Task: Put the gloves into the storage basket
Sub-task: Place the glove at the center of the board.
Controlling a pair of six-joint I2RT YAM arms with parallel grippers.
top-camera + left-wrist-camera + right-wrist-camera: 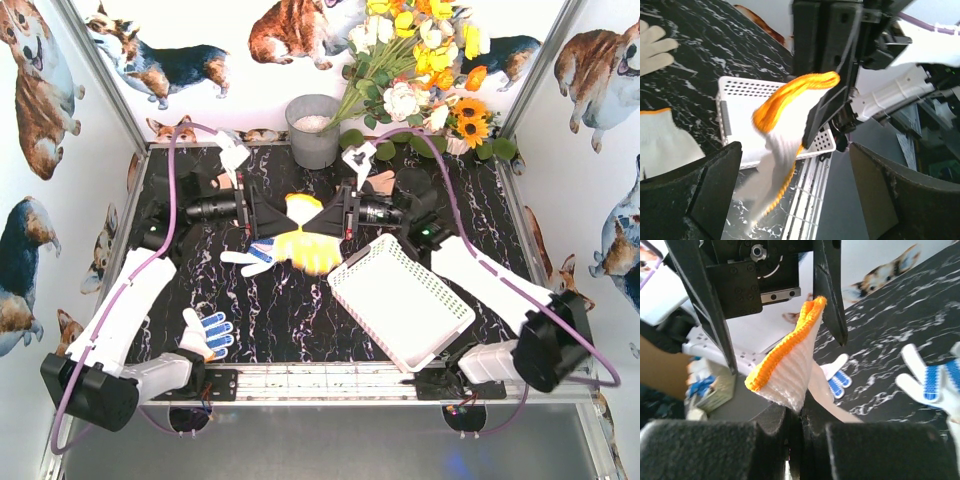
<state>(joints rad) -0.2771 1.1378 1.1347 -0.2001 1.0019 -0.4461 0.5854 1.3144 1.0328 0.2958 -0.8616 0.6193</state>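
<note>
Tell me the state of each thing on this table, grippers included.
Left gripper: open, empty.
Right gripper: shut on yellow-palmed orange-cuffed knit glove.
That glove: hanging by its cuff.
Central blue-dotted white glove: lying flat on black marble table.
Near-left blue-dotted white glove: lying flat.
White perforated plastic basket: on table, no glove inside.

White walls [60, 200] printed with corgis enclose a brightly lit black marble-patterned table [290, 320] veined in white, with silver metal posts [100, 70] at the back corners, a grey bucket [313, 145] and a bouquet of yellow, white and orange flowers [420, 60] against the far wall
</note>
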